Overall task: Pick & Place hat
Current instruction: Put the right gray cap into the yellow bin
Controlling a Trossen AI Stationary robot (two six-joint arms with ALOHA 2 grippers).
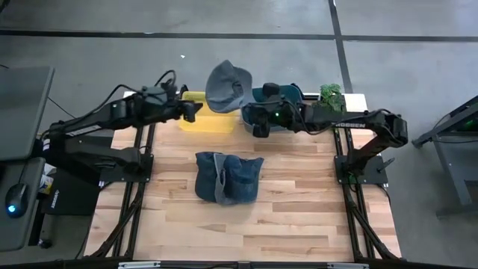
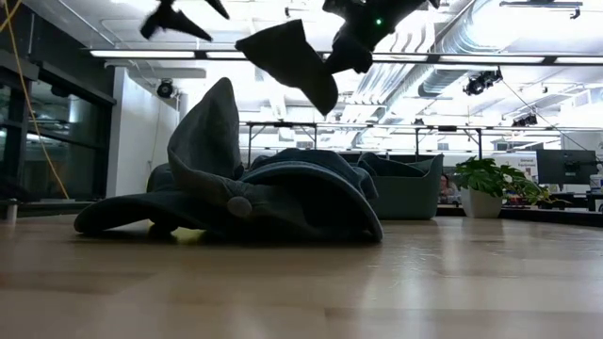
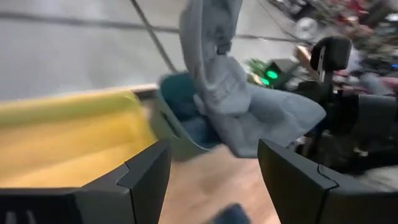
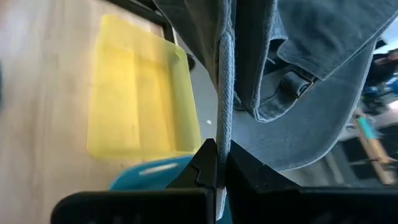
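Hanging in the air is a gray hat (image 1: 228,84), up at the far end of the wooden bench (image 1: 299,217). The right end effector (image 1: 256,119) holds it. Its two dark fingers are pinched tight on the hat's edge, and in the right wrist view the cloth (image 4: 292,93) rises from between the shut fingertips (image 4: 208,163). In the low view the hat (image 2: 292,58) dangles high above the bench top, touching nothing under it.

The left end effector (image 1: 193,110) is just beside the hat, on the other side from the right one. Its fingers are spread apart and nothing is between them. In the left wrist view the two fingers (image 3: 146,177) stand wide, and the gray hat (image 3: 239,106) hangs a little way in front of them, not touching them.

A yellow bin (image 1: 203,119) sits on the far edge of the bench, below the left end effector and next to the hat. A teal bin (image 1: 284,112) sits right beside it, mostly under the right arm. A small green plant (image 1: 331,95) stands past the teal bin, near the corner.

A pile of dark blue hats (image 1: 228,178) lies in the middle of the bench, well apart from both end effectors. In the low view this pile (image 2: 245,193) rests flat on the wood, with one floppy brim sticking up.
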